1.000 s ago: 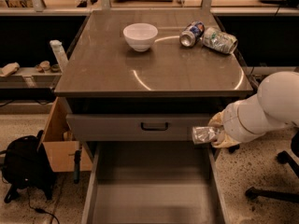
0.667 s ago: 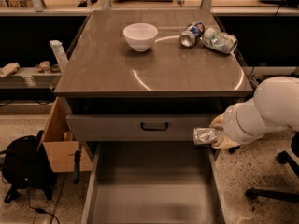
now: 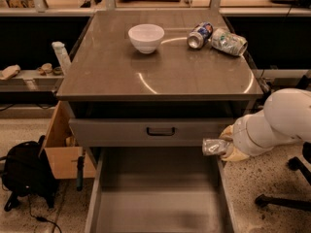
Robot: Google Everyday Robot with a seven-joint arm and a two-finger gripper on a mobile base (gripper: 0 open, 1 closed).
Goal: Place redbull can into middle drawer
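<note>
**Camera view: redbull can (image 3: 213, 147) carried at the right edge of the open middle drawer (image 3: 160, 200).**
The gripper (image 3: 225, 146) clasps the can on its side, in the air beside the drawer's right wall and just below the upper drawer front (image 3: 121, 131). Advised: carry it left over the bare floor and lower it close before letting go, since a can on its side will likely roll. The finger contact is largely masked by can and wrist. The drawer's near end is cut off.
</note>
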